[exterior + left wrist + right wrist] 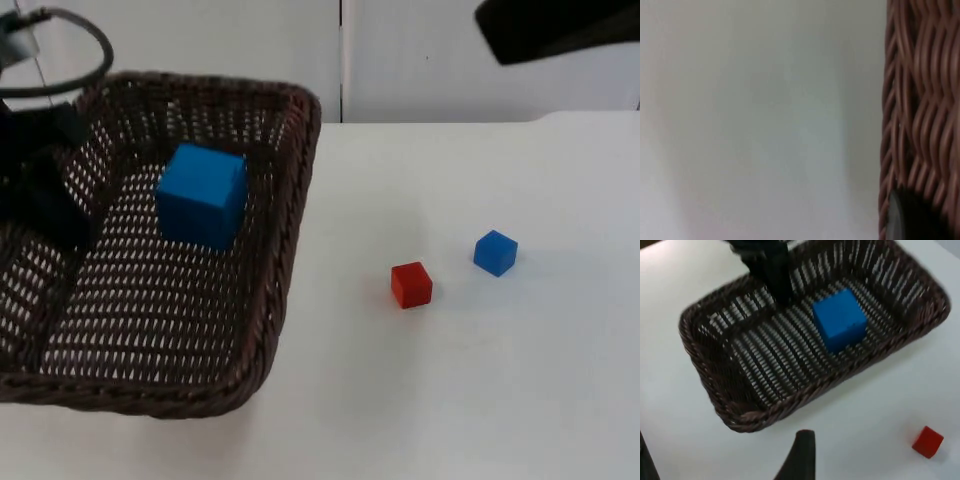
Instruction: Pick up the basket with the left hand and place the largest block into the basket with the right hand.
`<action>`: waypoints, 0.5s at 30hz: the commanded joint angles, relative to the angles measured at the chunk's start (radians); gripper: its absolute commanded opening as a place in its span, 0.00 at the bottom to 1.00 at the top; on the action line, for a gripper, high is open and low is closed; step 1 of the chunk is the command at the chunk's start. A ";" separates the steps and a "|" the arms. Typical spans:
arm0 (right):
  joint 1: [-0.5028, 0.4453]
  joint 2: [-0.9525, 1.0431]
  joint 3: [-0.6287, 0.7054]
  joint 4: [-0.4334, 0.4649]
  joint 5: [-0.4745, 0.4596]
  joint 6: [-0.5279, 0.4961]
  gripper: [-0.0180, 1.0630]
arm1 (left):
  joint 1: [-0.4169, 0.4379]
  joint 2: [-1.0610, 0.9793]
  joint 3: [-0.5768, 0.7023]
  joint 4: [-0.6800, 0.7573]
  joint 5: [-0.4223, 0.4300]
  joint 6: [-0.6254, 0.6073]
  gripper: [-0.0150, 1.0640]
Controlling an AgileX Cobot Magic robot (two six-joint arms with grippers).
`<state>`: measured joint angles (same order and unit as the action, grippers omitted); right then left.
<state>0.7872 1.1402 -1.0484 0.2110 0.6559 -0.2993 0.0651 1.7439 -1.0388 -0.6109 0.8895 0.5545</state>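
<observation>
The brown wicker basket fills the left of the top view, and my left gripper is shut on its left rim. The largest block, a big blue cube, lies inside the basket near its far side. The left wrist view looks close along the basket's woven wall, with a black fingertip against it. From the right wrist I look down on the basket, the big blue cube and the left gripper. My right gripper is open, holds nothing, and hovers apart from the basket.
A small red cube and a small blue cube sit on the white table to the right of the basket. The red cube also appears from the right wrist. The right arm hangs at the far right by the partition wall.
</observation>
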 commanded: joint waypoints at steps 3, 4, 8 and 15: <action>0.000 -0.028 0.005 0.003 0.002 0.004 0.73 | 0.004 0.074 -0.005 -0.075 -0.084 0.030 0.01; 0.000 -0.028 0.005 0.003 0.007 0.004 0.73 | 0.004 0.095 -0.007 -0.087 -0.098 0.056 0.01; 0.000 -0.028 0.005 0.003 0.014 0.004 0.73 | 0.004 0.157 -0.028 -0.128 -0.121 0.108 0.01; 0.000 -0.028 0.005 -0.002 0.014 0.023 0.73 | 0.004 0.298 -0.128 -0.175 -0.108 0.133 0.01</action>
<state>0.7872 1.1200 -1.0484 0.2110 0.6665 -0.2816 0.0651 2.0198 -1.1396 -0.7414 0.7705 0.6792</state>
